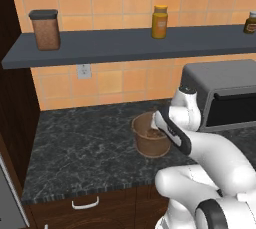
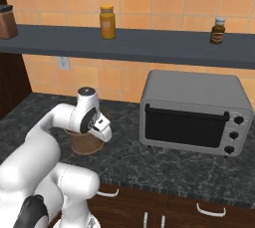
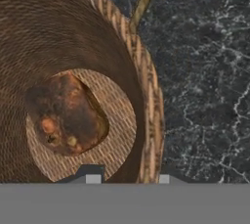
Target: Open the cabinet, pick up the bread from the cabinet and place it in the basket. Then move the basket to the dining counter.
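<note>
My hand (image 3: 128, 179) straddles the basket (image 1: 150, 143) rim at 3 o'clock, fingers still open, not yet clamped on it; bread (image 3: 66, 115) inside.

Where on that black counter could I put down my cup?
Free: the black worktop left of the basket, up to the dark cabinet side, and the strip in front of the toaster oven. Crowded: around the basket, where the arm reaches in.

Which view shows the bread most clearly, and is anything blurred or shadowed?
Hand view: bread on the basket floor, soft and slightly blurred, inner wall in shadow. Left base view: basket partly blocked by the arm. Right base view: evenly lit, no glare, basket mostly hidden.
</note>
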Controlling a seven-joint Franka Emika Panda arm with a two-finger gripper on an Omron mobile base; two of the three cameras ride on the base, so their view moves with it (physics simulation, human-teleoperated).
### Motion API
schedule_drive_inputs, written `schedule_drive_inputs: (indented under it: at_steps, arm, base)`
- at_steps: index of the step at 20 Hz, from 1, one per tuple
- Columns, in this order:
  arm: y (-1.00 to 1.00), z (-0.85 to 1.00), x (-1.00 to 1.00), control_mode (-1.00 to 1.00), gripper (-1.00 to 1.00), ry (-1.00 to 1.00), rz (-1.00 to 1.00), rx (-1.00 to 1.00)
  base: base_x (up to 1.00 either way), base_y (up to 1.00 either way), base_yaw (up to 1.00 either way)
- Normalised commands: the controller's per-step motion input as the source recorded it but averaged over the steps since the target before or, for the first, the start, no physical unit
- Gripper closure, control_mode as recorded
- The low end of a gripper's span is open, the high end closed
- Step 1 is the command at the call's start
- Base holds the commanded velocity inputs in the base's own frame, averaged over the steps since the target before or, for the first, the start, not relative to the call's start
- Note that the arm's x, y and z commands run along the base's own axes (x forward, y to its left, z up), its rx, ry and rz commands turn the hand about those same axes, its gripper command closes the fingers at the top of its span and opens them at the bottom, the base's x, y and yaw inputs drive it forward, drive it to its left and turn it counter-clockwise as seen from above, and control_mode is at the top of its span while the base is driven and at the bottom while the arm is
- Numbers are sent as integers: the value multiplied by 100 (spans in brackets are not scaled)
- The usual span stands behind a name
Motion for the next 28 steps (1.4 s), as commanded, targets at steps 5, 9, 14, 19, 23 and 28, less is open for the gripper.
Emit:
schedule_drive_inputs:
  at_steps: [5, 9, 14, 19, 23, 28]
  arm:
    - [0, 47, -36, -100, 100, -15, -22, 3]
    - [-12, 99, -51, -100, 100, -24, -13, 0]
    - [-55, 99, -63, -100, 100, -6, 0, 0]
    - [-77, 70, -48, -100, 100, -1, 0, -1]
    - [-27, 12, -47, 100, 100, -7, 0, 0]
    - [0, 0, 0, 100, 100, 0, 0, 0]
  base:
    - [0, 0, 0]
    - [0, 0, 0]
    - [0, 0, 0]
    - [0, 0, 0]
    - [-50, -1, 5]
    - [-32, 2, 70]
